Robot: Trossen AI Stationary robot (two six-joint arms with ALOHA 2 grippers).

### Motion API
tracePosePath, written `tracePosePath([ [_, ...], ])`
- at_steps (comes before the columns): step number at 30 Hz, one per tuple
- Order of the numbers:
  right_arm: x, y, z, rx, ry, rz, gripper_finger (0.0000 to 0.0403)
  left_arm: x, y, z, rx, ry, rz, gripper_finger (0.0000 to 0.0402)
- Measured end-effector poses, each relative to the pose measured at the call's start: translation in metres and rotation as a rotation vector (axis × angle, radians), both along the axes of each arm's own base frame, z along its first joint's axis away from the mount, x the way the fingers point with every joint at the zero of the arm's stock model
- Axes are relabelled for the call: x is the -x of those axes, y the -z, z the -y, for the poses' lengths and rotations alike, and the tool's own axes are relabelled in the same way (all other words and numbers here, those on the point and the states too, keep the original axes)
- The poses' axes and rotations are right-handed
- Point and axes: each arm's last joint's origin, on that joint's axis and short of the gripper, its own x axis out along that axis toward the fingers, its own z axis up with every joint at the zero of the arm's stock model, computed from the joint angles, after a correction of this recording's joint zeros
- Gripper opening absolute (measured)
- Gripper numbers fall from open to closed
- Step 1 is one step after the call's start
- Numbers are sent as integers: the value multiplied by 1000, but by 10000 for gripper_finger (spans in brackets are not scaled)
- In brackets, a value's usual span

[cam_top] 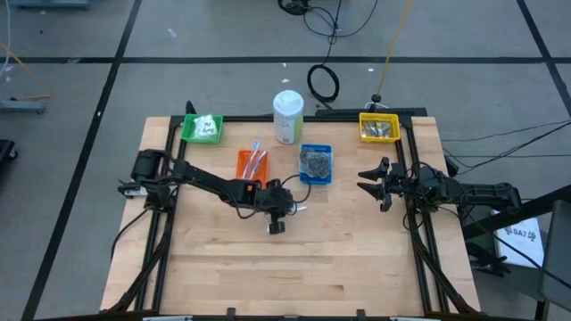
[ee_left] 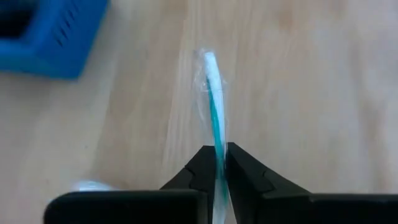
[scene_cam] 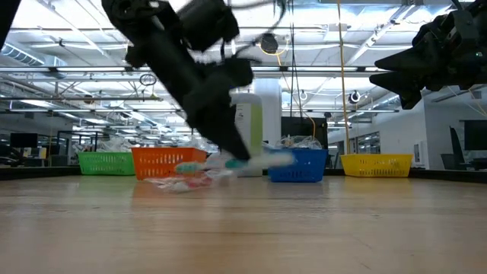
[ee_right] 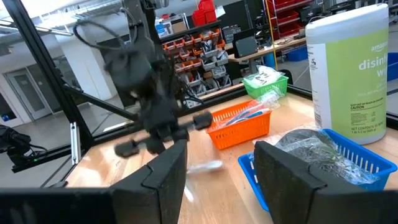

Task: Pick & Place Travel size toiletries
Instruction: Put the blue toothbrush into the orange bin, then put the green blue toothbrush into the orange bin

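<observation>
My left gripper (cam_top: 287,203) is over the middle of the table, just near of the blue tray (cam_top: 315,165), and is shut on a clear sachet (ee_left: 211,87) with a teal and white stick inside. The low view shows that sachet (scene_cam: 255,161) sticking out past the dark arm. My right gripper (cam_top: 368,179) waits open at the right side, near of the yellow tray (cam_top: 378,127), holding nothing; its fingers (ee_right: 163,171) stand partly apart. Sachets lie in the orange tray (cam_top: 252,163) and grey puffs in the blue tray. A white wad fills the green tray (cam_top: 202,129). My left gripper pinches the sachet between its two fingers at one end (ee_left: 218,142). The fingers come slanting down from the table's left and lie along the stick. The rest of the sachet reaches out beyond the fingertips. In the low view it sits about level, a little above the tabletop.
A tall white bottle with a green label (cam_top: 288,116) stands at the far edge between the green and yellow trays. Another clear sachet with red inside (scene_cam: 183,181) shows low in front of the orange tray. The near half of the wooden table (cam_top: 285,267) is bare wood.
</observation>
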Motion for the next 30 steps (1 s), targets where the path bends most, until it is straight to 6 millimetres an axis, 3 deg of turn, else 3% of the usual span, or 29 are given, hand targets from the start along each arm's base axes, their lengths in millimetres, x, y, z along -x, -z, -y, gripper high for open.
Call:
tracePosePath([
  [10, 0, 0, 0, 0, 0, 0, 175, 14, -78, -1, 83, -75, 261, 7],
  [15, 0, 0, 0, 0, 0, 0, 177, 22, -97, 1, 82, -65, 318, 4],
  [21, 0, 0, 0, 0, 0, 0, 174, 20, -80, 16, 99, -17, 237, 56],
  [30, 0, 0, 0, 0, 0, 1, 176, 2, -18, 24, -7, 5, 87, 207],
])
